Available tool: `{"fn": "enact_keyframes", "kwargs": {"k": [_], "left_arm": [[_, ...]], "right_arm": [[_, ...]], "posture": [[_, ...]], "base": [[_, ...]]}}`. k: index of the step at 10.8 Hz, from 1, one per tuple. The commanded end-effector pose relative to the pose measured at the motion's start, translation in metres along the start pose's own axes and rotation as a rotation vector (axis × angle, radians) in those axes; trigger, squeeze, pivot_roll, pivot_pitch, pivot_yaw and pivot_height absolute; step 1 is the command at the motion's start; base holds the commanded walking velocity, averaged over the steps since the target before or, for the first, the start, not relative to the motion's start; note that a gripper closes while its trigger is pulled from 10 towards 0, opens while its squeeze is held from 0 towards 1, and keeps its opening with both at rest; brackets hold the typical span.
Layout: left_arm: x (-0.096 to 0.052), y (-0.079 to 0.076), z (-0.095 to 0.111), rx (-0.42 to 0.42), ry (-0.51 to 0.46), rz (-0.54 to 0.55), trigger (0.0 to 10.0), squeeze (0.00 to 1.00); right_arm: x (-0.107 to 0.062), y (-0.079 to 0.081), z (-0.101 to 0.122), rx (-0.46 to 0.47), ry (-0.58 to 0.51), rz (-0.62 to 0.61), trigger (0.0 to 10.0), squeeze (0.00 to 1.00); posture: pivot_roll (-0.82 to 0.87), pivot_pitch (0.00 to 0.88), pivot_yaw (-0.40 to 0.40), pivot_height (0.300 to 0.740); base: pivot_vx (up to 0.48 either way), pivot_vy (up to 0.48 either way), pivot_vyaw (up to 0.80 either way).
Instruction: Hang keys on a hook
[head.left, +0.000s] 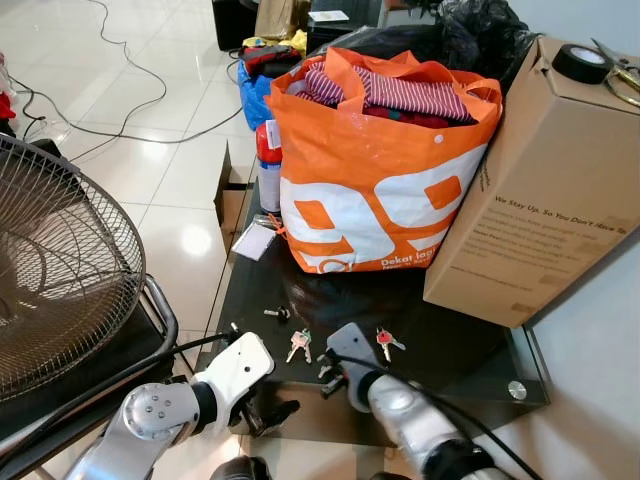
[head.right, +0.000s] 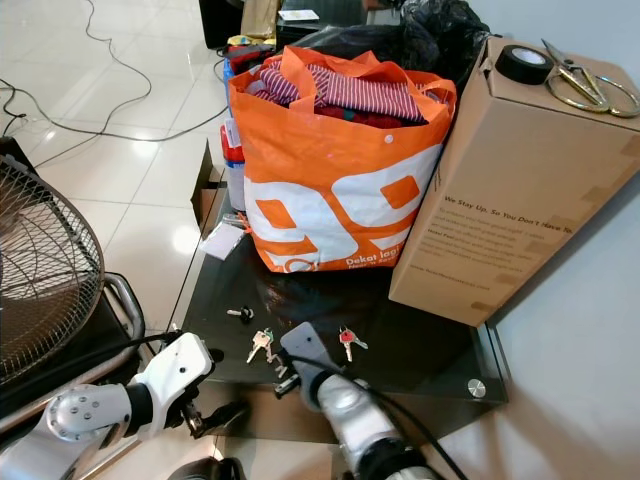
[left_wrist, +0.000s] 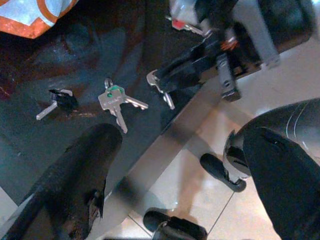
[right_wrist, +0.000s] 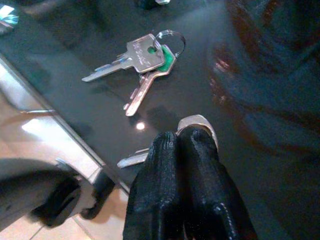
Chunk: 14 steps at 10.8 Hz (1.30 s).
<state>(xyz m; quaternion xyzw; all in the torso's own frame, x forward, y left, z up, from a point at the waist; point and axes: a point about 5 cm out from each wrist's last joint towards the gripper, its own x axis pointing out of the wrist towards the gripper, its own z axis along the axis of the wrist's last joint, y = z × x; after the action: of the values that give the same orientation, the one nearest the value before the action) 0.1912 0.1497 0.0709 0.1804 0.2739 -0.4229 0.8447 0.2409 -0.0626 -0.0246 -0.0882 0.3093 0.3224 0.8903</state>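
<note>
A silver key (right_wrist: 131, 159) lies at the front edge of the dark glass table (head.left: 460, 350), and my right gripper (right_wrist: 180, 137) is shut on its ring end. From the head view the right gripper (head.left: 328, 375) points down at that edge. Just beyond it lies a key pair with a green tag (head.left: 299, 344), which also appears as the green-tagged keys (right_wrist: 145, 60) on the glass. Red-tagged keys (head.left: 385, 341) lie to the right, and a black-headed key (head.left: 278, 313) lies farther back. My left gripper (head.left: 268, 415) hangs open below the table's front edge, its fingers (left_wrist: 75, 180) spread wide.
An orange shopping bag (head.left: 370, 170) full of clothes and a tall cardboard box (head.left: 540, 190) with a tape roll (head.left: 582, 62) and scissors (head.left: 625, 75) on top stand at the table's back. A fan (head.left: 60, 270) stands at my left. Cables (head.left: 130, 110) cross the tiled floor.
</note>
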Motion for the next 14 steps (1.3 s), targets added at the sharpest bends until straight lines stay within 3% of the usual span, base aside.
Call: {"fn": "enact_keyframes", "kwargs": {"k": [1,4,6,8,10,12,13,14], "left_arm": [[0.003,0.002,0.004,0.017,-0.017,0.011,10.0,0.07],[0.010,0.019,0.015,0.034,-0.071,0.070,10.0,0.06],[0.010,0.034,0.028,0.033,-0.146,0.161,10.0,0.07],[0.006,0.046,0.041,0.005,-0.242,0.309,10.0,0.06],[0.001,0.056,0.051,-0.001,-0.303,0.429,10.0,0.06],[-0.004,0.073,0.069,-0.015,-0.391,0.555,10.0,0.07],[-0.002,0.076,0.072,-0.008,-0.389,0.569,10.0,0.07],[0.002,0.077,0.075,-0.008,-0.407,0.567,10.0,0.07]], "right_arm": [[-0.005,-0.005,0.010,0.008,-0.033,0.050,0.0,0.00],[-0.036,-0.030,0.036,0.060,-0.125,0.140,0.0,0.00],[-0.072,-0.065,0.064,0.154,-0.280,-0.004,0.0,0.00],[-0.113,-0.084,0.085,0.265,-0.462,-0.170,0.0,0.00],[-0.132,-0.088,0.083,0.408,-0.581,-0.336,0.0,0.00],[-0.135,-0.076,0.083,0.487,-0.602,-0.437,0.0,0.00],[-0.134,-0.076,0.085,0.442,-0.588,-0.500,9.4,0.00],[-0.132,-0.078,0.087,0.411,-0.571,-0.549,10.0,0.00]], "posture": [[-0.06,0.014,-0.047,0.740],[-0.05,0.000,-0.050,0.740],[-0.04,0.000,-0.049,0.740],[-0.02,0.000,-0.051,0.740],[0.01,0.000,-0.067,0.740],[0.00,0.000,-0.037,0.740],[-0.02,0.000,-0.018,0.740],[-0.04,0.000,-0.005,0.740]], "base": [[0.000,0.000,0.00],[0.000,0.000,0.00],[0.000,0.000,0.00],[0.000,0.000,0.00],[0.000,0.000,0.00],[0.000,0.000,0.00],[0.000,0.000,0.00],[0.000,0.000,0.00]]}}
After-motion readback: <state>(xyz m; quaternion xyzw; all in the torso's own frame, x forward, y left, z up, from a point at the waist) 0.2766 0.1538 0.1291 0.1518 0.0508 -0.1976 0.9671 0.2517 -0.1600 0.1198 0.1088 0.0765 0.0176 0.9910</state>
